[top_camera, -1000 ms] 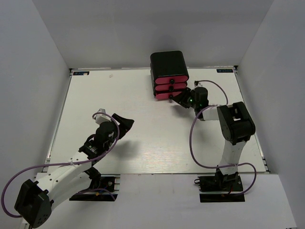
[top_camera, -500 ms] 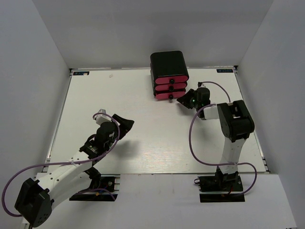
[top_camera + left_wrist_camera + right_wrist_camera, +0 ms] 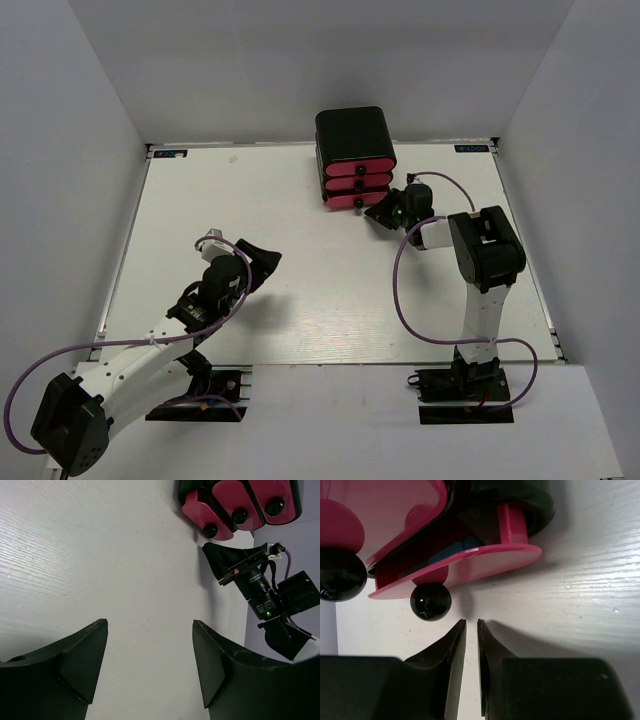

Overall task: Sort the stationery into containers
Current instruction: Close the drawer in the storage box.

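The glossy black box point(image 3: 350, 128) stands at the far middle of the table with three pink-fronted drawers point(image 3: 357, 184) and black knobs. The lowest drawer point(image 3: 465, 562) is pulled out a little, and a blue item point(image 3: 465, 546) shows inside it. My right gripper point(image 3: 471, 623) is shut and holds nothing. Its tips lie low on the table, just in front of that drawer and beside its knob point(image 3: 430, 601); it also shows in the top view point(image 3: 381, 213). My left gripper point(image 3: 150, 627) is open and empty over bare table. No other stationery is in view.
The white table point(image 3: 300, 280) ends in grey walls at the back and on both sides. A purple cable point(image 3: 405, 300) loops beside the right arm. In the left wrist view the drawers point(image 3: 235, 502) and the right gripper point(image 3: 227, 560) lie far ahead.
The right wrist has shifted a little to the left, closer to the box's lowest drawer. The left arm has not moved.
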Motion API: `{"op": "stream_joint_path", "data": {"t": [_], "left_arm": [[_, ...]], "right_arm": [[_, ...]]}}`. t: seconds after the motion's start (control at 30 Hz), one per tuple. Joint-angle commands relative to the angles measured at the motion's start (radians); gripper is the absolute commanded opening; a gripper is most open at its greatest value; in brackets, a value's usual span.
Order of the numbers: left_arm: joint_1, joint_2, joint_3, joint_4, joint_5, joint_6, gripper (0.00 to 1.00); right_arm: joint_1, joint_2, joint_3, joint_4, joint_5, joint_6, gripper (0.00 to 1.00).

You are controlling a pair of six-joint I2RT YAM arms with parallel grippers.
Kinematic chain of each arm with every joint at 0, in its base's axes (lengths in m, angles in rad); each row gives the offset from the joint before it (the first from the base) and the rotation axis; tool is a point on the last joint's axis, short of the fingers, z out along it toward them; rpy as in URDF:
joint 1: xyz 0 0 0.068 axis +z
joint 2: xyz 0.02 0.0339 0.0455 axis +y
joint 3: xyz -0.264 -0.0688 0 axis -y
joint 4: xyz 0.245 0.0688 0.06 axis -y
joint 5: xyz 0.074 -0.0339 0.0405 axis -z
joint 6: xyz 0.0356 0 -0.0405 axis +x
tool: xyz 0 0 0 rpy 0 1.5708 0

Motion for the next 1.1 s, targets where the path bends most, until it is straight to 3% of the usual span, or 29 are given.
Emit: {"op": "stream_joint_path", "data": {"t": [0.0, 0.33, 0.47, 0.7, 0.87, 0.97, 1.0, 1.07], "left_arm": [[-0.004, -0.004, 0.003, -0.002, -0.016, -0.005, 0.78], [-0.004, -0.004, 0.003, -0.020, -0.016, -0.014, 0.78], [-0.004, -0.004, 0.003, -0.020, -0.016, -0.014, 0.78], [-0.004, -0.013, 0.003, -0.029, -0.016, -0.014, 0.78], [-0.004, -0.022, -0.006, -0.029, -0.016, -0.014, 0.78], [-0.004, -0.022, -0.006, -0.029, -0.025, -0.014, 0.78], [-0.004, -0.022, -0.006, -0.029, -0.025, -0.014, 0.78], [-0.004, -0.022, -0.006, -0.039, -0.025, -0.014, 0.78]], "right_arm": [[0.014, 0.024, 0.048, 0.000, -0.010, 0.013, 0.21], [0.025, 0.052, 0.098, -0.005, -0.022, 0.040, 0.28], [0.025, 0.053, 0.098, 0.005, -0.031, 0.043, 0.51], [0.022, 0.053, 0.106, 0.006, -0.028, 0.051, 0.61], [0.023, 0.044, 0.103, -0.003, -0.021, 0.053, 0.61], [0.023, 0.032, 0.087, -0.012, -0.014, 0.059, 0.47], [0.020, 0.030, 0.083, -0.018, -0.013, 0.063, 0.36], [0.020, 0.026, 0.078, -0.024, -0.005, 0.066, 0.26]]}}
